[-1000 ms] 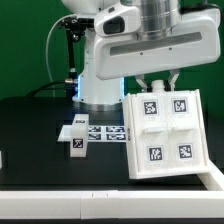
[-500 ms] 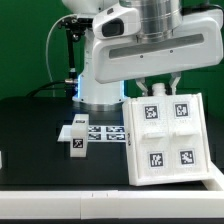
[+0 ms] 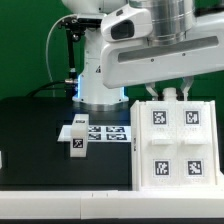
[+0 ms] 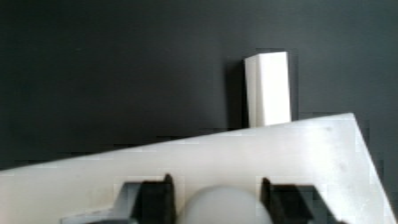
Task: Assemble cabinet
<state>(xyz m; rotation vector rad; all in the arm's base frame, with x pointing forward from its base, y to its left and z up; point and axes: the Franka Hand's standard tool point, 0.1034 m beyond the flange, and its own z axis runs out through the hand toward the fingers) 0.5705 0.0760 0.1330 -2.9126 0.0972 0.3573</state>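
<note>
The cabinet is a large white box with four square black-and-white tags on its face, at the exterior view's right. My gripper stands at its far top edge, the fingers down on either side of it. In the wrist view the two dark fingers flank a rounded white part of the cabinet, and the box's white face spreads below them. The gripper looks shut on that part.
A small white tagged block stands on the black table beside the marker board. A narrow white panel lies beyond the box in the wrist view. Another white piece peeks in at the left edge. The robot base is behind.
The cabinet has shifted toward the exterior view's right and turned more square to the camera, moving together with the gripper and arm.
</note>
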